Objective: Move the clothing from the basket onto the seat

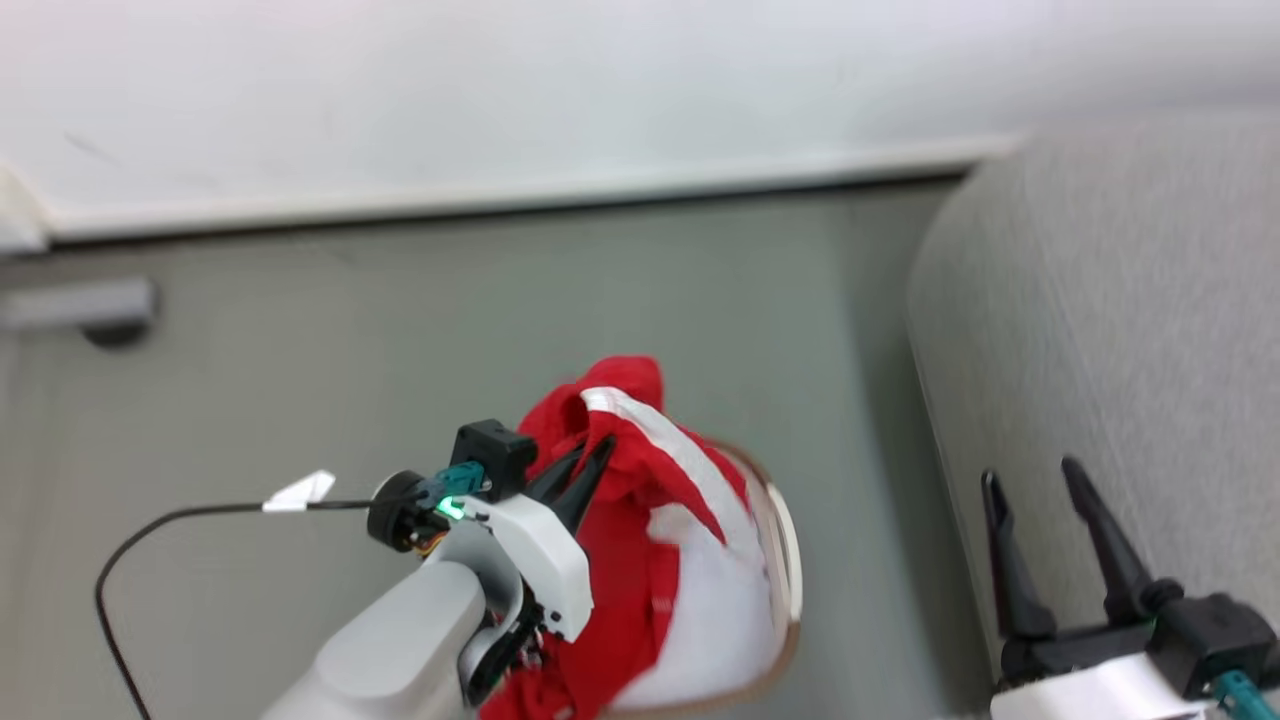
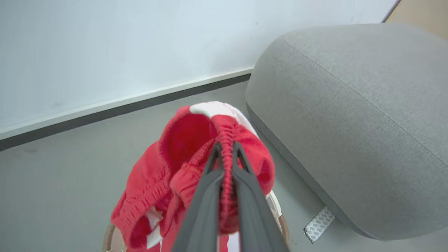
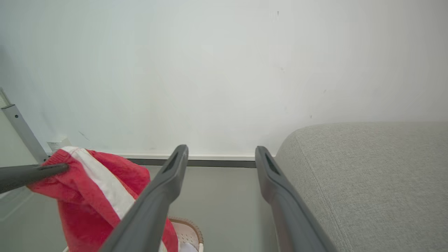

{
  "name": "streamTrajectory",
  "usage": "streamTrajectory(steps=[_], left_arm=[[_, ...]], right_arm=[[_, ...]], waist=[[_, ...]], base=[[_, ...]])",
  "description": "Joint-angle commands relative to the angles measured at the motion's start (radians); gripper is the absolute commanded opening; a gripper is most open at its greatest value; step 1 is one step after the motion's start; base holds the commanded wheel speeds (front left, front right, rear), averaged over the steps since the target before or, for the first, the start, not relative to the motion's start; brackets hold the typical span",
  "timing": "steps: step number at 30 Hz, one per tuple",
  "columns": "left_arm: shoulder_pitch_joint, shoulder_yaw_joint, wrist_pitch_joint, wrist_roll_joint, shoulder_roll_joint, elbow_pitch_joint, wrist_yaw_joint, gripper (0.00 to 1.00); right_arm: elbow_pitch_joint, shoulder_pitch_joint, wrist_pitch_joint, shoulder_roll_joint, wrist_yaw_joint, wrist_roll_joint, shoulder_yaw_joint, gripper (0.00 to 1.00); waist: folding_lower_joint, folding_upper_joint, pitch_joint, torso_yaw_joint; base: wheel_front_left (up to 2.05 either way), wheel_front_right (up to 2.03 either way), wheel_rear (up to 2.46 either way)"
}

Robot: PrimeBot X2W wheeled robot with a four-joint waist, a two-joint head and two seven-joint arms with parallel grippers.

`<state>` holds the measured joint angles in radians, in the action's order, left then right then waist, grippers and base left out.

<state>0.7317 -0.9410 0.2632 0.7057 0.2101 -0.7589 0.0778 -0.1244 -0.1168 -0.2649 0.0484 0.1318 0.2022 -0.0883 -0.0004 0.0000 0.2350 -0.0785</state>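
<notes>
L gripper held red white-striped garment clamped mid-frame, over brown-rimmed off-white basket — R gripper fingers stood apart, lower right.

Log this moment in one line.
left gripper: shut on clothing | clothing: hanging over basket | right gripper: open, beside seat

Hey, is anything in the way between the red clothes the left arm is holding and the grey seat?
Nothing visible. The left pincer is shut on the clothing above the basket, and only bare floor separates it from the seat. The open right pincer hangs by the seat's near edge.
</notes>
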Motion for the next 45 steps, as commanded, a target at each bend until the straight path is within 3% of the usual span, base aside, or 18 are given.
streamTrajectory(steps=[1, 8, 17, 25, 33, 45], left_arm=[[-0.022, 0.005, -0.002, 0.009, 0.012, 0.025, -0.009, 0.0], [-0.071, 0.015, -0.045, 0.027, 0.063, 0.207, -0.072, 0.0], [-0.097, 0.03, -0.142, 0.024, 0.164, 0.482, -0.163, 0.0], [-0.121, 0.038, -0.204, 0.023, 0.227, 0.665, -0.226, 0.0], [-0.119, 0.029, -0.23, 0.021, 0.236, 0.738, -0.242, 0.0], [-0.086, -0.032, -0.26, 0.003, 0.178, 0.758, -0.214, 0.0]], right_arm=[[-0.007, 0.024, 0.001, 0.004, -0.002, 0.008, -0.002, 1.0], [-0.026, 0.081, 0.001, 0.004, -0.002, -0.009, -0.023, 1.0], [-0.013, 0.106, 0.001, 0.005, -0.002, -0.041, -0.066, 1.0], [0.009, 0.056, 0.001, 0.107, -0.002, -0.02, -0.23, 1.0], [-0.101, -0.105, 0.001, 0.194, -0.002, -0.014, -0.44, 1.0], [-0.369, -0.366, 0.001, 0.126, -0.002, 0.038, -0.656, 1.0]], waist=[[0.0004, 0.0, -0.122, 0.049], [0.0004, 0.0, -0.233, 0.055], [0.0004, 0.0, -0.285, 0.051], [0.0004, 0.0, -0.29, 0.045], [0.0004, 0.0, -0.284, 0.043], [0.0004, 0.0, -0.281, 0.073]], base=[[0.0, 0.0, 0.0], [0.0, 0.0, 0.0], [0.0, 0.0, 0.0], [0.0, 0.0, 0.0], [0.0, 0.0, 0.0], [0.0, 0.0, 0.0]])
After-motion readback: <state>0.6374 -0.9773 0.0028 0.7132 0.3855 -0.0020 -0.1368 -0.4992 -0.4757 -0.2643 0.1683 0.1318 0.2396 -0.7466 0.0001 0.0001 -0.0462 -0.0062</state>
